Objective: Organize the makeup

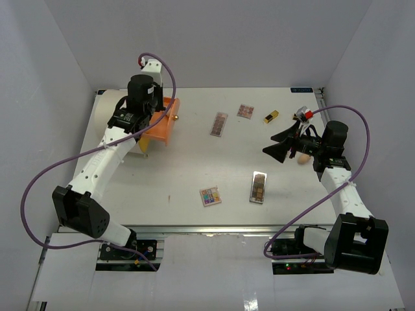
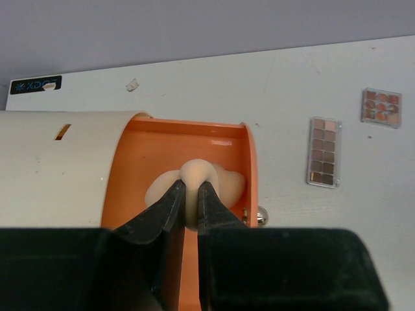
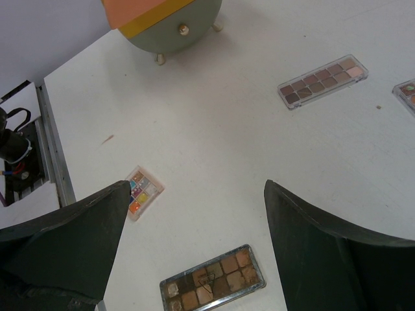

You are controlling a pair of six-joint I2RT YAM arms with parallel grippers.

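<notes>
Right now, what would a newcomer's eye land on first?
The bright orange drawer, pulled out of a cream cylinder at the far left, where the left end effector pinches a tan sponge. Next, eyeshadow palettes scattered across the table, with the right end effector gaping open on the right.

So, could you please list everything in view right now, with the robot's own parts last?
organiser: 1, cream cylinder, rear left
drawer: 1, orange, open at the organiser's front
held sponge: 1, tan, over the drawer
other sponges: count unclear, tan, inside the drawer
mauve long palette: 1, pinkish-brown, rear centre
square palette: 1, reddish-brown, rear centre
lipstick tube: 1, gold-black, rear right
loose sponge: 1, tan, right side by the right arm
brown long palette: 1, brown, front centre
bright palette: 1, multicoloured, front centre
left tool: 1, black, shut on held sponge
right tool: 1, black, open, above right side
</notes>
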